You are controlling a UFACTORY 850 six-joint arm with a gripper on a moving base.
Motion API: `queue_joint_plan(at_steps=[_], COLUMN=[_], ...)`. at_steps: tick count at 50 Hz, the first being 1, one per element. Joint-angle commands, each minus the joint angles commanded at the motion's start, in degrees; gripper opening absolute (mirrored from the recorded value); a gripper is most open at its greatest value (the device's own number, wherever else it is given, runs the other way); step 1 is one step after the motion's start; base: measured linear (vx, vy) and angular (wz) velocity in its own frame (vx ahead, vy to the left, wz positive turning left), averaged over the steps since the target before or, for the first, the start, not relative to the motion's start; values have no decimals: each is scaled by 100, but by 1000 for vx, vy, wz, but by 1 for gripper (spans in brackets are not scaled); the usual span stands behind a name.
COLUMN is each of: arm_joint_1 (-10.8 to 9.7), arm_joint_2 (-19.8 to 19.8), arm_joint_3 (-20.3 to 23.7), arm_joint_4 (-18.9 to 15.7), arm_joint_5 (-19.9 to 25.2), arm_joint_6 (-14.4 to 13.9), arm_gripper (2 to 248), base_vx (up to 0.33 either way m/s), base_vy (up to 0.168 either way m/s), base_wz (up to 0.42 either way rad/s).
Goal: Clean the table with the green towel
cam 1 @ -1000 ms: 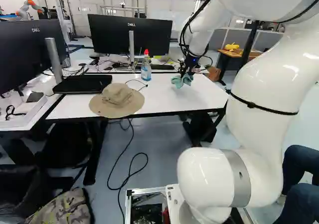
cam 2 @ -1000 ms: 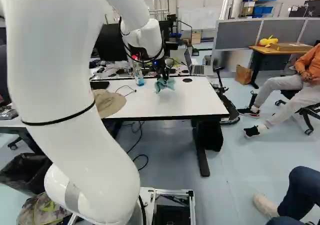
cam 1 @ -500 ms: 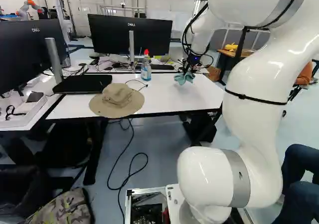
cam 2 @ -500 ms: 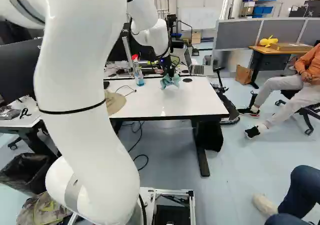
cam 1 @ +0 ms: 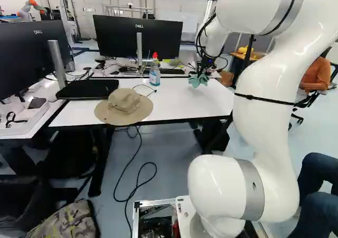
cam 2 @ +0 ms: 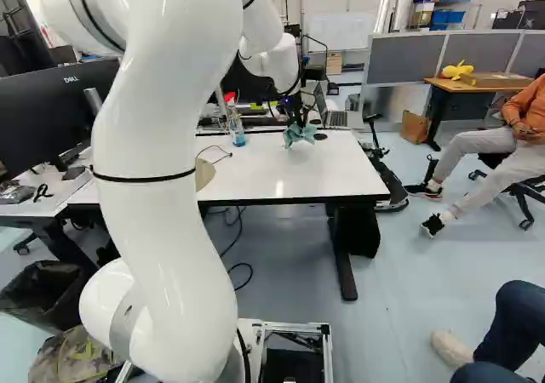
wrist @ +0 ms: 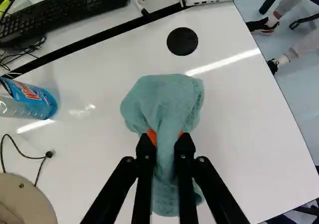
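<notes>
Left base view shows me my white arm [cam 1: 262, 127] as nearest. Beyond it, a tan bucket hat [cam 1: 124, 104] lies at the front edge of the white table [cam 1: 182, 103]. Farther, my gripper [cam 1: 199, 72] grasps the green towel [wrist: 162, 102] between both fingers, over the table; behind stands a black monitor [cam 1: 116, 37].

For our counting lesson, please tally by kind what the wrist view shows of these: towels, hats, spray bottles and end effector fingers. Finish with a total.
Green towel: 1
Tan sun hat: 1
Spray bottle: 1
End effector fingers: 2
Total: 5
</notes>
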Motion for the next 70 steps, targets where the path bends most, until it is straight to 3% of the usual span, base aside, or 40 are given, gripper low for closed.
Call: queue_joint_plan(at_steps=[42,70], arm_joint_1=[-165,-420], arm_joint_2=[-1095,-1731], arm_joint_3=[-1433,-2310], arm_joint_4=[0,0], arm_joint_5=[0,0], arm_joint_6=[0,0], arm_gripper=[51,51], base_vx=[0,0], base_vy=[0,0], base_wz=[0,0])
